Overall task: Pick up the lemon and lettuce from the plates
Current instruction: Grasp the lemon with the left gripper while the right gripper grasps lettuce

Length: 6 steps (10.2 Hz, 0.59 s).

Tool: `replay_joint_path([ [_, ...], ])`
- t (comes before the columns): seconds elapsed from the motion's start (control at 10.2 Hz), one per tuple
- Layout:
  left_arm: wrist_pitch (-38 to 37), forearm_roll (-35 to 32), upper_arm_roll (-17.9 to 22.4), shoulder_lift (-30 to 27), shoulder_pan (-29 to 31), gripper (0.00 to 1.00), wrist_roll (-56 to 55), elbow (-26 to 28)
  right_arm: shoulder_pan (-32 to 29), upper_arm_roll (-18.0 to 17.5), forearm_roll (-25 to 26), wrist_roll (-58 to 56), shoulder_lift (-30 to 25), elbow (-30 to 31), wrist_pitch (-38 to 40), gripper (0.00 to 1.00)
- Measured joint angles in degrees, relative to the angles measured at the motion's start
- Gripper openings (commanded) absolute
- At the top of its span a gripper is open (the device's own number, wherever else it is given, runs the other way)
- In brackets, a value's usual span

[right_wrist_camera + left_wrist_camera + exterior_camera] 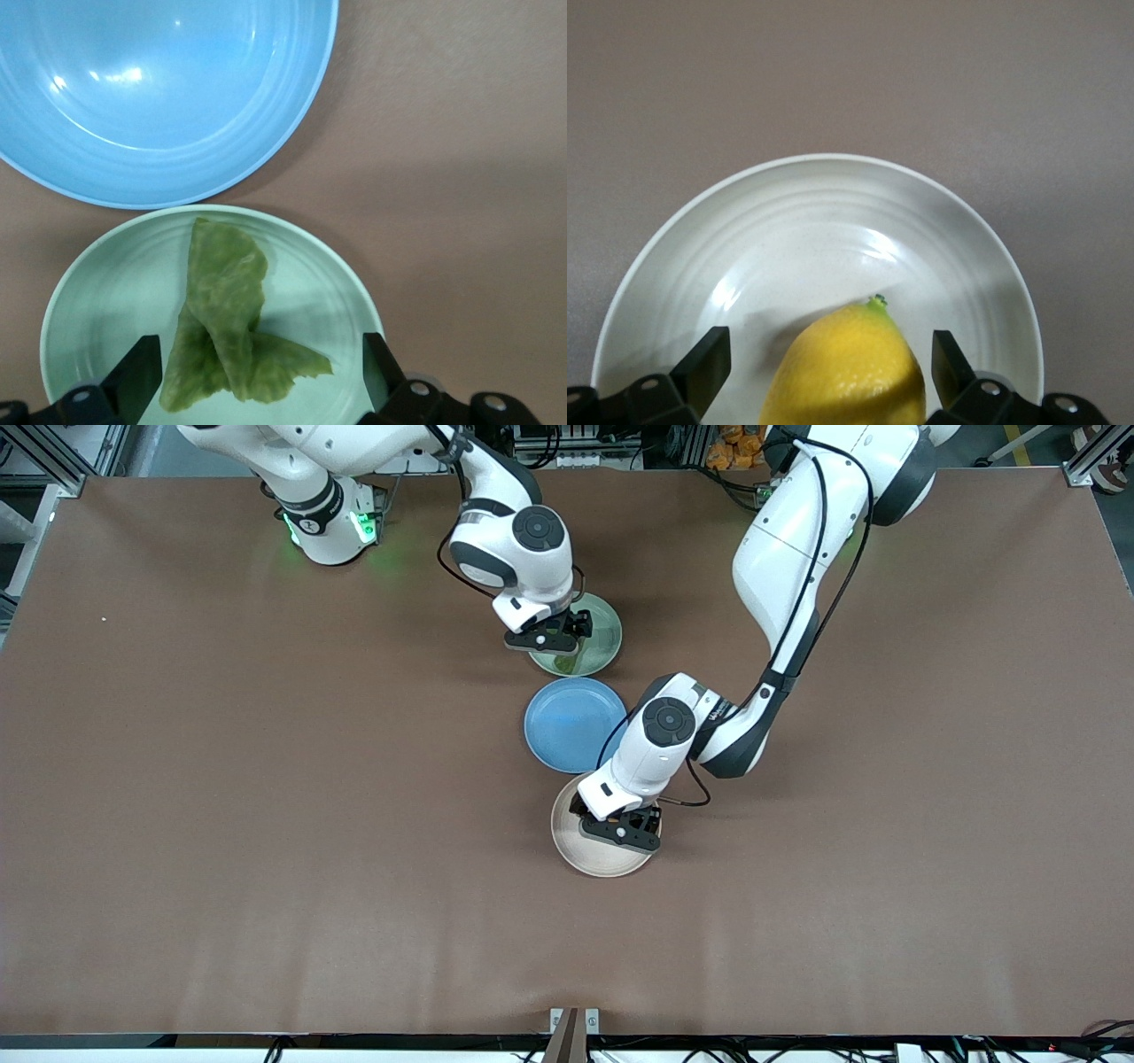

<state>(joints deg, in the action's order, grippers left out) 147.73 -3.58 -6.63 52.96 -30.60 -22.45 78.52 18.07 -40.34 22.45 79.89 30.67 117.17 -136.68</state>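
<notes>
The yellow lemon [849, 372] lies on the beige-white plate [815, 230], which also shows in the front view [589, 861]. My left gripper [828, 354] is open and low over that plate [620, 831], one finger on each side of the lemon without touching it. The green wrinkly lettuce [226, 323] lies on the mint green plate [97, 292], farther from the front camera [604, 631]. My right gripper [261, 359] is open and low over it [549, 638], its fingers either side of the leaf. In the front view the hands hide the lemon and most of the lettuce.
An empty blue plate [567, 722] sits between the two plates, almost touching each; it also shows in the right wrist view [159, 88]. Brown tabletop [266, 824] spreads all around. A small bracket [574, 1020] stands at the table's near edge.
</notes>
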Motion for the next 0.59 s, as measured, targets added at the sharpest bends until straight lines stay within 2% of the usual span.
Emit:
replay_joint_path([
  [0.1, -0.85, 0.0, 0.02, -0.01, -0.14, 0.8, -0.04, 0.01, 0.48, -0.01, 1.23, 1.12, 1.14, -0.83, -0.01, 1.0],
  [0.3, -2.59, -0.05, 0.4, -0.03, -0.34, 0.18, -0.08, 0.03, 1.3, -0.01, 3.71, 3.64, 2.95, -1.64, 0.0, 1.0],
  [0.39, -2.91, -0.73, 0.65, -0.05, -0.35, 0.0, -0.08, 0.03, 2.03, -0.01, 5.4, 5.74, 4.13, -2.08, 0.0, 1.0],
  [0.59, -3.63, -3.07, 0.85, -0.25, -0.35, 0.0, -0.11, -0.03, 3.1, 0.0, 8.83, 9.35, 6.59, -3.06, 0.0, 1.0],
])
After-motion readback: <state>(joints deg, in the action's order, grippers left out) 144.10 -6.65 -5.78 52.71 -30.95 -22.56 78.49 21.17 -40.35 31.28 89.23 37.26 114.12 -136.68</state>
